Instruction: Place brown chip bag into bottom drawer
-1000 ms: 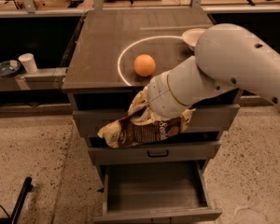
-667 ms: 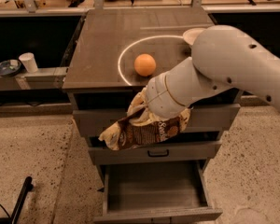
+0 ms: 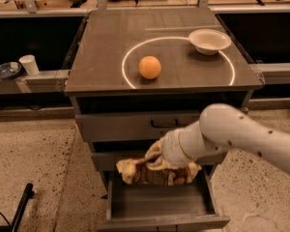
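Observation:
The brown chip bag (image 3: 152, 173) is crumpled, dark brown with pale tan ends. It hangs just above the open bottom drawer (image 3: 159, 207), near the drawer's back edge and below the middle drawer's front. My gripper (image 3: 157, 159) is shut on the bag's top, at the end of the white arm that reaches in from the right. The arm's wrist covers part of the bag's right end. The drawer's flat grey floor shows in front of the bag.
An orange (image 3: 150, 67) and a white bowl (image 3: 209, 41) sit on the cabinet top (image 3: 111, 47), inside a white circle. The two upper drawers (image 3: 135, 124) are closed. A white cup (image 3: 29, 64) and a dark dish (image 3: 7, 70) stand on a shelf at left. The floor is speckled.
The arm has lowered with the bag, from in front of the upper drawers down to just above the open bottom drawer. The orange and bowl have not moved.

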`<state>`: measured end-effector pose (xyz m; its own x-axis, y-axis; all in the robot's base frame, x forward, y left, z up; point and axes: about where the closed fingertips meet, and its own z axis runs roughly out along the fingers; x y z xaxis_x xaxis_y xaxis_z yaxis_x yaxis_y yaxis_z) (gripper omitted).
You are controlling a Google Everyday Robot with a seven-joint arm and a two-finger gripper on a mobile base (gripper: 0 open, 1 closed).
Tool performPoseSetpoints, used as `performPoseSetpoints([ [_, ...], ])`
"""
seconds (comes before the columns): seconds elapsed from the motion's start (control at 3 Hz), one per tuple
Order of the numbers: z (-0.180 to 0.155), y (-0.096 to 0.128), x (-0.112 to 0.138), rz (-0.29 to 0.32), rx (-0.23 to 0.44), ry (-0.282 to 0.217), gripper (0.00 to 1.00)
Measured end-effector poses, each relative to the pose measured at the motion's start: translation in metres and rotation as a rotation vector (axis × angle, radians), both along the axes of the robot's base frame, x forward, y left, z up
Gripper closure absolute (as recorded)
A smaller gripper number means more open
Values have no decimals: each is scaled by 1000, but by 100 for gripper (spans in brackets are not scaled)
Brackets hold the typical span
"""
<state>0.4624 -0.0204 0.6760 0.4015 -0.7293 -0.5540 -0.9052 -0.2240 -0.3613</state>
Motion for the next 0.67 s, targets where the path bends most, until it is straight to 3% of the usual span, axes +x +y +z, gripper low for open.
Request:
performPoseSetpoints([
  [0.33, -104, -12, -22, -60, 43, 70, 100],
  [0.67, -182, -16, -28, -60, 89, 82, 100],
])
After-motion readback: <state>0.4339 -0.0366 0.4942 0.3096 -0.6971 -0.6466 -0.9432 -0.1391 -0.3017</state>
